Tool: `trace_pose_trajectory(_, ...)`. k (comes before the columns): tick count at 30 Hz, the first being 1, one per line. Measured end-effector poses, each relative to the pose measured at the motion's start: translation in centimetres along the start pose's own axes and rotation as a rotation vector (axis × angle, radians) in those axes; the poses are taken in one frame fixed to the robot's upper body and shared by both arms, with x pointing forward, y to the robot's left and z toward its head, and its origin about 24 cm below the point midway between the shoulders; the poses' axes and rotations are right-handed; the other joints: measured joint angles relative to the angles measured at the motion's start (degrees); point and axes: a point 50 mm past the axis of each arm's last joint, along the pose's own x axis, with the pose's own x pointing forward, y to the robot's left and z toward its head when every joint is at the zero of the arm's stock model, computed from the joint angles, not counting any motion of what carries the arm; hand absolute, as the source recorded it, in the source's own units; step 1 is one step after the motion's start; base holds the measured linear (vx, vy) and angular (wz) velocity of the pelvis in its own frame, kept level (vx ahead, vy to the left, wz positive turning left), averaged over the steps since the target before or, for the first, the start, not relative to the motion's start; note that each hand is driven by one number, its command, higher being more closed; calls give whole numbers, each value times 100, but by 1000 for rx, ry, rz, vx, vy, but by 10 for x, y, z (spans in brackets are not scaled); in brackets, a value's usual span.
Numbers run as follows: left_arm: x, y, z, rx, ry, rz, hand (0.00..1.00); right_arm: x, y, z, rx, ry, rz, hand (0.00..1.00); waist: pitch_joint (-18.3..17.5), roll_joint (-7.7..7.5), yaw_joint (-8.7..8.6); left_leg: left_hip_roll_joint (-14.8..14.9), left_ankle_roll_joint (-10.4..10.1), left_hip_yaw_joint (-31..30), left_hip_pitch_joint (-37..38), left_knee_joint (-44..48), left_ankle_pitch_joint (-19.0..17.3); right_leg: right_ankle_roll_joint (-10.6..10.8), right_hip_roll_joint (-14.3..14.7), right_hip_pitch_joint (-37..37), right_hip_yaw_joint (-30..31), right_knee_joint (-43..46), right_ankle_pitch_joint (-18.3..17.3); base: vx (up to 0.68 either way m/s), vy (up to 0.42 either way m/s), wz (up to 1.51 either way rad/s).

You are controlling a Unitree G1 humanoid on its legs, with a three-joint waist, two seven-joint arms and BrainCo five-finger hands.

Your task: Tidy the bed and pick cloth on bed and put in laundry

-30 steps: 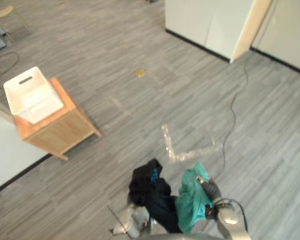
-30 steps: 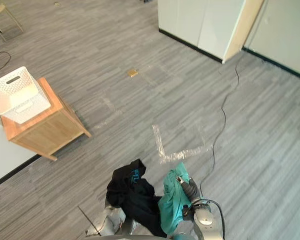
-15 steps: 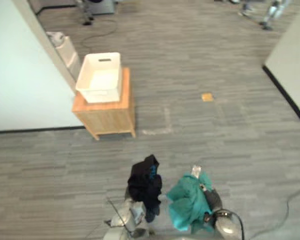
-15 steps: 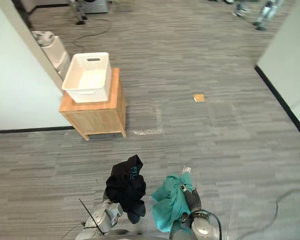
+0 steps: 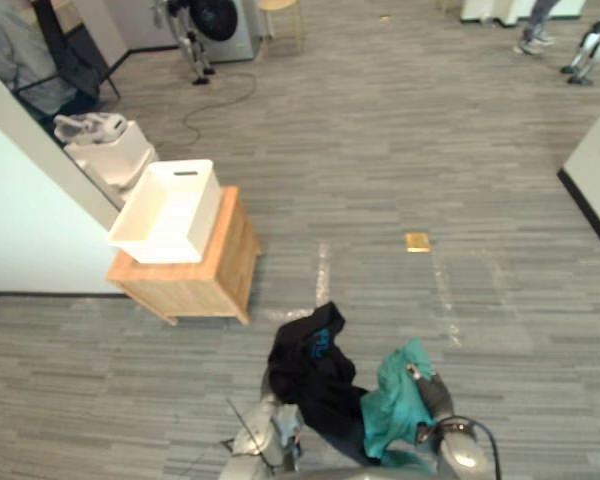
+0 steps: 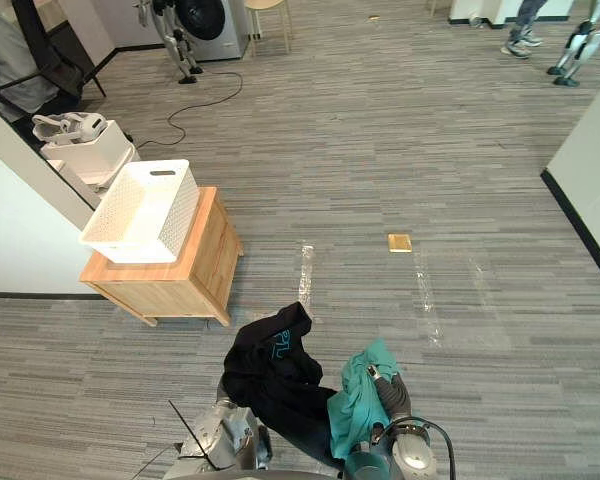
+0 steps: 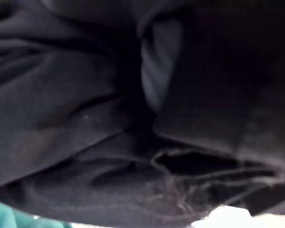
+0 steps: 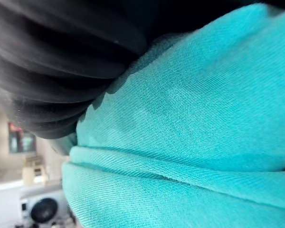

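Note:
A black cloth [image 5: 310,368] hangs in a bunch low in the eye views, draped over my left hand, whose arm [image 5: 263,432] comes up beneath it. It shows close up in the left wrist view [image 7: 85,118]. Right beside it, touching, is a teal cloth [image 5: 392,398] with my right hand [image 5: 430,392] curled round it; the right wrist view shows the teal cloth [image 8: 190,133] pressed against my hand's own dark, ribbed fingers. A white laundry basket [image 5: 165,210], nothing in it, stands on a low wooden table [image 5: 195,280] ahead to the left, apart from both hands.
A white wall [image 5: 25,215] runs behind the table, with a second white bin [image 5: 108,155] by it. Farther off stand a washing machine [image 5: 220,18] and a stool [image 5: 280,10]. People's legs [image 5: 535,25] show at the far right. A cabinet [image 5: 595,165] is on the right.
The camera has swung, so the basket and table now sit at mid left and the room's far end shows. Both cloths remain held; the black one hangs closer against the teal one.

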Motion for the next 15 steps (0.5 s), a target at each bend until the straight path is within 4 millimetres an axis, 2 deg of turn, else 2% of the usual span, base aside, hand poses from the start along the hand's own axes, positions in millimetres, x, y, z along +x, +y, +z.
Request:
trace_pose_trajectory(1,0,0,0,5,-1,1,100,0,0,1,-1,-3,0,100,-1,-5,2,-82,3,201,4,-434,31,34,-7,69,-69,-42,-44,340,11,65)
trace_pose_trajectory(2,-1,0,1,9,-5,3,100,2,0,3,-6,-12,0,100,-4,-6,10,-220,43,554,13,-1181,103,185,-6,183,-199,-73,-122,411,30,45)
trace_pose_trajectory(3,-3,1,3,11,-16,5,100,4,0,6,-9,-21,3,100,-18,-35,49,-271,441,702,27,-1371,401,310,-30,233,-253,-10,-247,535,72,38)
trace_pose_trajectory(4,-4,1,5,10,-25,7,100,5,1,8,-12,-26,5,100,-49,-118,103,-394,683,774,115,-1467,564,556,-143,302,-269,142,-404,425,84,20)
trace_pose_trajectory(5,-4,1,6,10,-29,5,100,5,0,8,-16,-26,4,100,-65,-131,112,-448,829,773,188,-1538,659,689,-205,279,-256,324,-487,493,135,22)
trace_pose_trajectory(6,-4,0,7,11,-35,2,100,5,-1,8,-25,-28,4,100,-77,-175,133,-565,996,761,381,-1613,627,896,-376,111,-156,977,-617,416,136,19)
trace_pose_trajectory(7,-4,0,9,11,-44,-1,100,6,0,9,-25,-31,8,100,-80,-182,157,-618,1006,749,495,-1695,565,997,-467,-83,-87,1540,-678,530,200,31)
trace_pose_trajectory(8,-4,-1,14,25,-67,-8,100,7,5,10,-14,-36,20,100,-80,-244,143,-781,979,633,789,-1870,475,1180,-648,-589,32,2976,-646,532,180,52)
trace_pose_trajectory(9,-4,2,18,38,-84,-2,100,7,9,10,-4,-37,25,100,-25,-408,94,-965,997,428,1142,-2061,378,1661,-899,-1080,265,4502,-269,626,172,92)
trace_pose_trajectory(10,-4,4,18,48,-84,3,100,7,14,9,7,-34,30,100,-5,-485,-13,-1045,1000,197,1408,-2106,309,1624,-1036,-1346,346,5403,-155,525,97,103)
trace_pose_trajectory(11,-5,5,18,54,-81,3,100,6,16,9,6,-33,33,100,-7,-494,-57,-1064,995,34,1548,-2129,270,1591,-1107,-1464,311,5820,-157,523,58,125)
trace_pose_trajectory(12,-6,7,17,77,-78,4,100,3,19,4,7,-20,38,100,-3,-485,-135,-1074,991,-300,1819,-2177,233,1419,-1282,-1664,126,6355,-200,507,18,140)
trace_pose_trajectory(13,-7,9,16,92,-74,3,100,2,20,3,10,-21,42,100,8,-461,-157,-1072,990,-671,2057,-2303,234,1139,-1429,-1837,-113,6482,-303,583,-15,157)
trace_pose_trajectory(15,-7,13,18,117,-76,2,100,1,21,2,13,-24,39,100,18,-446,-221,-1071,929,-1229,2262,-2432,222,969,-1601,-2091,-403,6037,-520,464,-76,157)
